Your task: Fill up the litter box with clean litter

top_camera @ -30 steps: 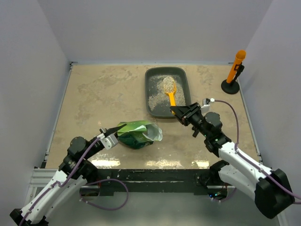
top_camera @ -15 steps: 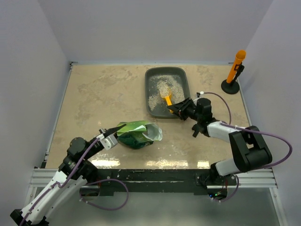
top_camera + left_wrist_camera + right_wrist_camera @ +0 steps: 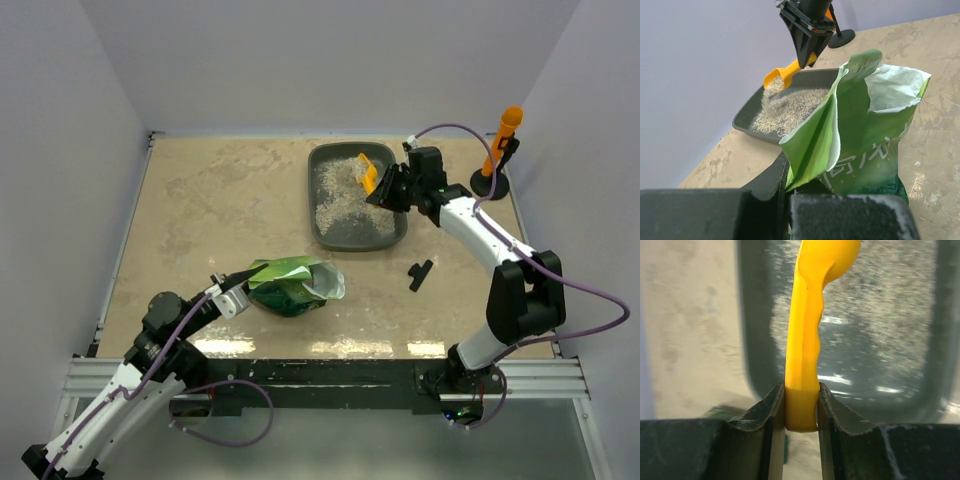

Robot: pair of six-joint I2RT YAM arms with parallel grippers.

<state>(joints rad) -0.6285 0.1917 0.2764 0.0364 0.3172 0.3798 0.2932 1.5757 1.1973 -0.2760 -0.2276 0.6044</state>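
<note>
Litter (image 3: pixel 335 195) partly spread in box (image 3: pixel 392 232); scoop (image 3: pixel 367 172) clamped in right claw (image 3: pixel 384 192), seemingly tipping; bag (image 3: pixel 290 285) pinched by left claw (image 3: pixel 240 283).

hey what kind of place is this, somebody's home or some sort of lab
Most likely a lab test bench, not a home: two robot arms are bolted to a stone-look table boxed in by plain white walls. The litter box, green bag and orange scoop look like staged props.
</note>
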